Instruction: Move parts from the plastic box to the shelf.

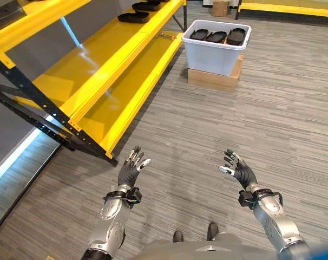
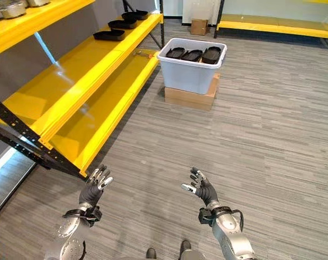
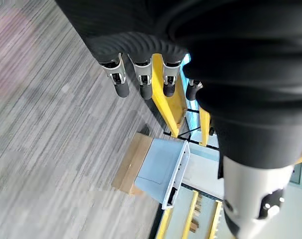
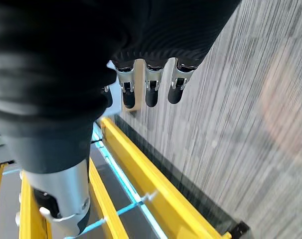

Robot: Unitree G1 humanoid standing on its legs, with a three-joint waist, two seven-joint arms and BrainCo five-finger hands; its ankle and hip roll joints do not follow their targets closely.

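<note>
Both our hands, left hand and right hand, spread open, empty, above floor; black parts in plastic box, well apart, beside yellow shelf.

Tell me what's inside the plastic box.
Three black parts lie side by side at the top of the plastic box. Anything beneath them is hidden by its walls.

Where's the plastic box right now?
The plastic box sits on a flat cardboard box on the floor, ahead of the robot, just right of the yellow shelf.
</note>
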